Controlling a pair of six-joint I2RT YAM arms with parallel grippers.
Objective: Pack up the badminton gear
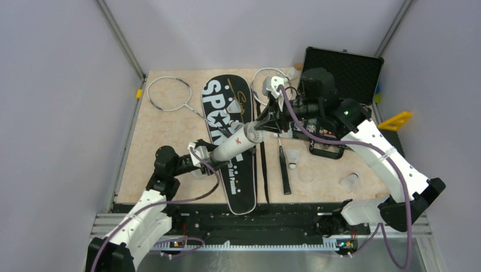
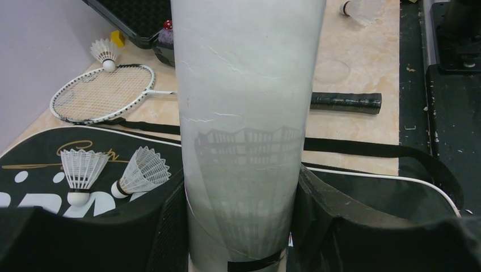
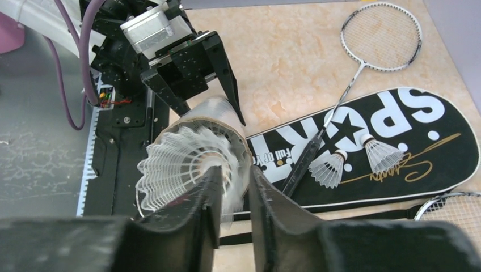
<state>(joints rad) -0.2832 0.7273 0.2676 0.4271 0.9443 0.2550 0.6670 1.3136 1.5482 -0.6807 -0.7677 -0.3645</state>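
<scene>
Two grippers meet at the tube (image 2: 247, 85). The left gripper (image 2: 241, 238) squeezes the tube between its fingers, above the bag (image 3: 448, 153). A shuttlecock (image 3: 176, 164) sits in the tube's mouth, right at the right gripper (image 3: 232, 181). Its fingers stand a little apart by the feathers; I cannot tell if they pinch them.

- Tube (image 1: 235, 144): white, hung aslant over the bag, with a shuttlecock (image 3: 181, 164) sticking feathers-out from its open far end.
- Bag (image 1: 218, 107): black, lettered "SPORT", lay flat mid-table.
- Two loose shuttlecocks (image 3: 329, 168) lay side by side on the bag.
- Third shuttlecock (image 1: 292, 160) lay on the table right of the bag.
- Left racket (image 1: 168, 93): head far left, handle on the bag.
- Right racket (image 1: 283, 170) lay beside the bag's right edge.
</scene>
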